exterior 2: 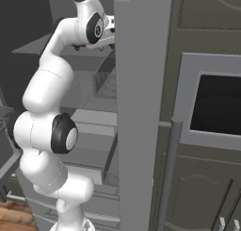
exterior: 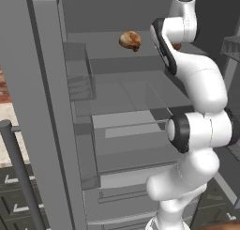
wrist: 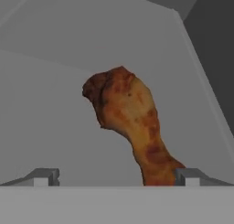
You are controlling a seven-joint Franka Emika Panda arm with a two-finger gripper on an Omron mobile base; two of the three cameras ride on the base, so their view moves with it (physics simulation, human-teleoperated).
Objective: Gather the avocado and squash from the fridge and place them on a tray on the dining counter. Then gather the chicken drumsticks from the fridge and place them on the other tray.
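Lengthwise, drumstick (wrist: pixel 128 122) bone-end toward open gripper (wrist: pixel 116 177)

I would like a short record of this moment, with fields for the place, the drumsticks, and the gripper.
place: inside the open fridge, at its upper shelf
drumstick near gripper: lies on the shelf just ahead of the gripper, thin end toward the right fingertip
second drumstick: farther left on the same shelf
gripper: open, fingertips apart, holding nothing

Drumstick (wrist: pixel 130 127) thin end hidden behind the hand's (wrist: pixel 116 177) right fingertip (wrist: pixel 189 176).
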